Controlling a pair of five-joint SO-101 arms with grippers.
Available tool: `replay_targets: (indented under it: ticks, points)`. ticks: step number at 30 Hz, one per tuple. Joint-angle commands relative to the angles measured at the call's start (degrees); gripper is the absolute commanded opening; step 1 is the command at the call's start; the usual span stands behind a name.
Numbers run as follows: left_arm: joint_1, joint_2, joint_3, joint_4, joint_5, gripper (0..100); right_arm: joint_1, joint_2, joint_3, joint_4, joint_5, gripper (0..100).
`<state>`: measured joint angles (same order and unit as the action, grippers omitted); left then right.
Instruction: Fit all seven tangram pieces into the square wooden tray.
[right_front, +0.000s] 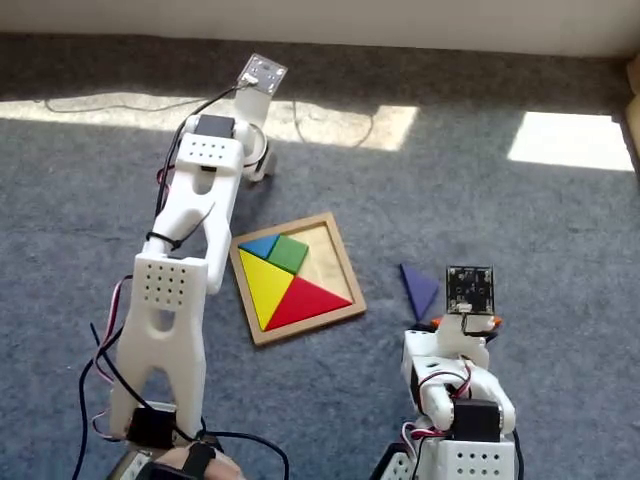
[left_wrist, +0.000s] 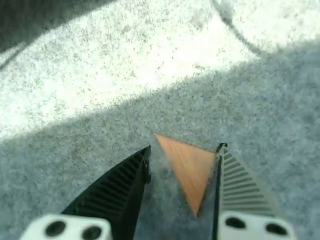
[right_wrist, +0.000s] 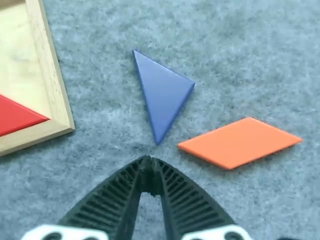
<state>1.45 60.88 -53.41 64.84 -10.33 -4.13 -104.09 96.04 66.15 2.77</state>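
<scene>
Left pincer (left_wrist: 184, 147) open, astride a flat brown triangle (left_wrist: 189, 172); right pincer (right_wrist: 148, 160) closed, empty, near blue triangle (right_wrist: 162, 95) and orange parallelogram (right_wrist: 240, 141).

SETTING | you're working on an indoor room floor, home or office unclear | grey short-pile carpet (right_front: 520, 230) | sun patches (right_front: 570, 140) | pale wall base (right_front: 400, 20) | loose cable (right_front: 100, 101) along it

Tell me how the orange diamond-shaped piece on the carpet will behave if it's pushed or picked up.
The orange diamond-shaped piece looks like a thin, rigid slab, so it should stay stiff and probably feel light. Lying flat, it is unlikely to roll or tip. The fuzzy carpet would likely drag on it, so a push may turn it rather than slide it.
</scene>
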Motion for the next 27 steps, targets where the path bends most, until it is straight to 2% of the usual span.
replay_targets:
  ticks: [1,4,6,11,15,22,27]
  points:
    - [1.2,0.0,-4.4,-0.1,2.0,21,0.7,-0.7,6.1,0.1,-0.4,0.5]
    - [2.5,1.3,-5.3,-0.3,9.0,21,0.7,-0.7,6.1,0.1,-0.4,0.5]
    - [3.1,2.5,-6.2,0.1,10.4,21,0.7,-0.7,6.1,0.1,-0.4,0.5]
    - [1.4,3.8,-6.7,0.5,7.9,21,0.7,-0.7,6.1,0.1,-0.4,0.5]
    - [-0.2,3.8,-6.7,3.9,4.7,21,2.3,-0.7,6.1,0.1,-0.4,0.5]
    - [0.8,3.5,-8.7,12.7,-2.4,15,2.4,-0.7,6.1,0.1,-0.4,0.5]
    - [1.1,3.6,-17.2,19.3,-2.9,14,2.4,-0.7,6.1,0.1,-0.4,0.5]
